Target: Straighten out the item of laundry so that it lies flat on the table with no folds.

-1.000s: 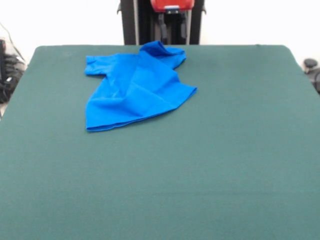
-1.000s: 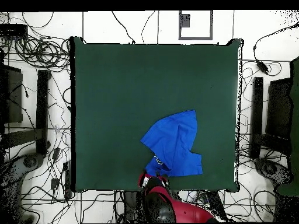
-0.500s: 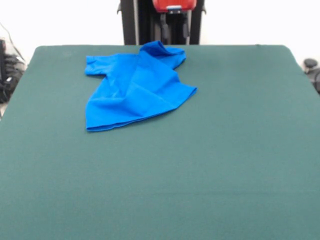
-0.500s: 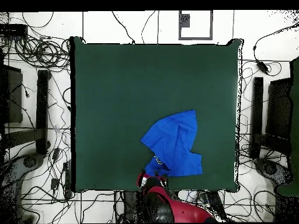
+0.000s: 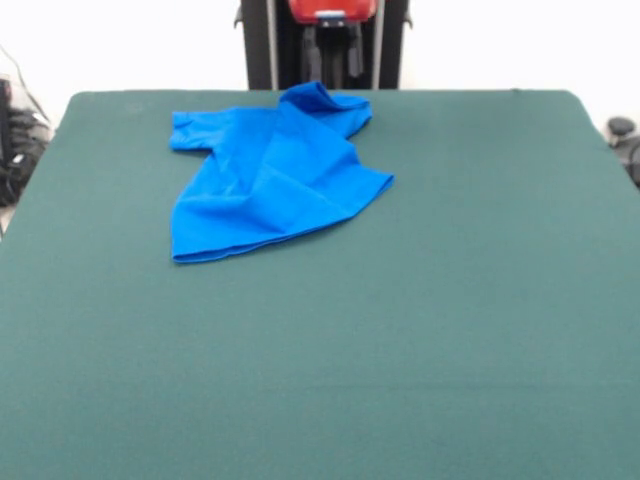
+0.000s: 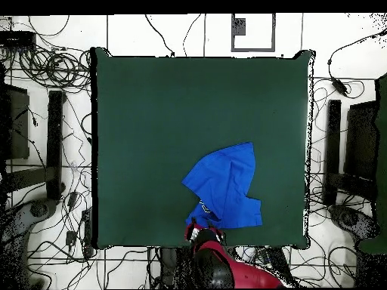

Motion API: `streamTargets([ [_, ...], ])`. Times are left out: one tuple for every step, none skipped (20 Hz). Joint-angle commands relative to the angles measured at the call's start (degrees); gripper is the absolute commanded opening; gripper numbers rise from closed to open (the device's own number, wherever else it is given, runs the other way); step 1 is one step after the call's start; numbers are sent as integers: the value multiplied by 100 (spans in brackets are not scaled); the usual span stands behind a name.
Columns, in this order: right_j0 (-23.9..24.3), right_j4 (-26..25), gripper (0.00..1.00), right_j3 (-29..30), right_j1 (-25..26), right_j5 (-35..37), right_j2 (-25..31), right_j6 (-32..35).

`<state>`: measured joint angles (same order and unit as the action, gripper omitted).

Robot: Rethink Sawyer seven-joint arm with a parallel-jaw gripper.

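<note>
Over the last second your tool (image 5: pixel 331 55) shifted a little behind the desk (image 5: pixel 450 300) edge, its opening impossible to tell, while the shirt (image 5: pixel 265 175) stayed crumpled there, untouched and unflattened.

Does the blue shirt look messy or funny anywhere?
Yes. The blue T-shirt is not flat: it lies crumpled near the table's far edge in the front view, with one side folded over the body and a bunched lump at its top. Only one sleeve shows spread out. Nothing looks torn or spilled.
</note>
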<state>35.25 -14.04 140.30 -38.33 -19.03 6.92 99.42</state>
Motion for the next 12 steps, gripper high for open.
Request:
streamTargets([
  [242, 53, 100, -517, 179, 235, 247, 1025],
  [275, 43, 100, -540, 214, 230, 262, 1004],
  [299, 24, 100, -584, 275, 215, 277, 982],
  [311, 23, 100, -629, 328, 211, 293, 962],
  [309, 24, 100, -683, 392, 196, 308, 944],
  [275, 67, 100, -714, 387, 244, 317, 930],
  [240, 110, 100, -745, 383, 292, 327, 917],
  [205, 153, 100, -776, 378, 340, 336, 904],
  [134, 235, 100, -806, 333, 448, 340, 891],
  [57, 327, 100, -830, 258, 592, 351, 876],
  [-25, 408, 100, -848, 182, 707, 347, 865],
  [-128, 497, 100, -877, 110, 820, 331, 853],
])
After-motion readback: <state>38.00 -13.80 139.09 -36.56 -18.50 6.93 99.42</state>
